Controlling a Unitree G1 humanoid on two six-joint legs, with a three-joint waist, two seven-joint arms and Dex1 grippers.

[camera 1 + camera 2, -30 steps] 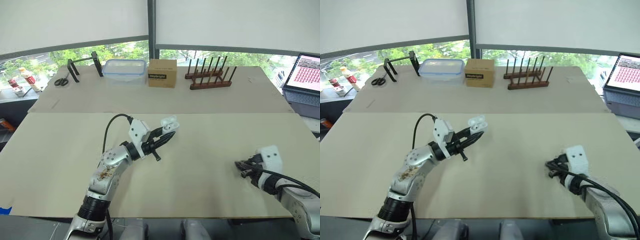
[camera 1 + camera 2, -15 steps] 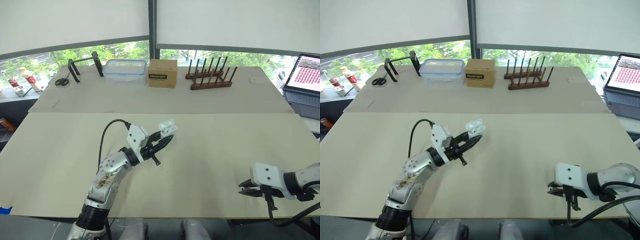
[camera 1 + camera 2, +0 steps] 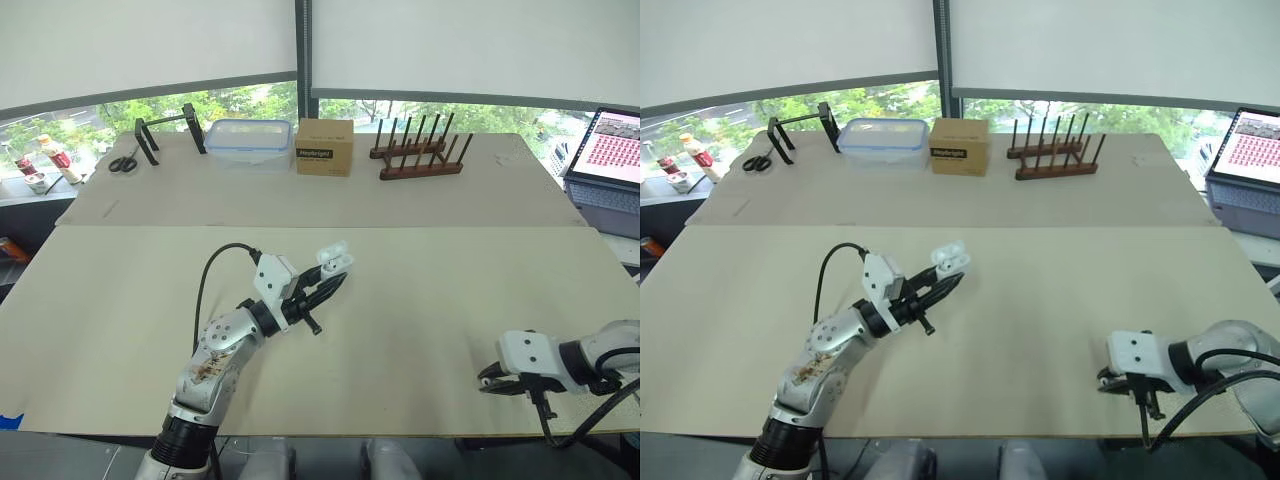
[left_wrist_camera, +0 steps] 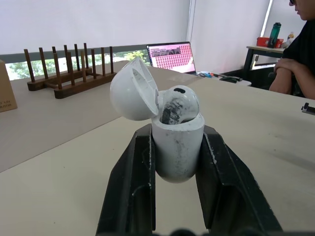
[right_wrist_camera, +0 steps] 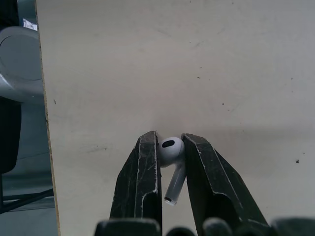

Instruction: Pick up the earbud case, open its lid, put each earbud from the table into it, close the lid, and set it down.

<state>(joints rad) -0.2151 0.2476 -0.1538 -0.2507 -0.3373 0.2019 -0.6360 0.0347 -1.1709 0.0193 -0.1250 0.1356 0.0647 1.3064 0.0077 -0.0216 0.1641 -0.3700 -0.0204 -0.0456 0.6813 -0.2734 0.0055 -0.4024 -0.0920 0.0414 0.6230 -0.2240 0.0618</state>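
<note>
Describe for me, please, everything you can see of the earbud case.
The earbud case is small, white and rounded, seemingly glossy plastic with dark smudges. Its hinged lid is swung open, and one white earbud sits in its mouth. The two black fingers of the left pincer clamp its body from both sides, holding it clear above the beige table, nothing else touching it.
</note>
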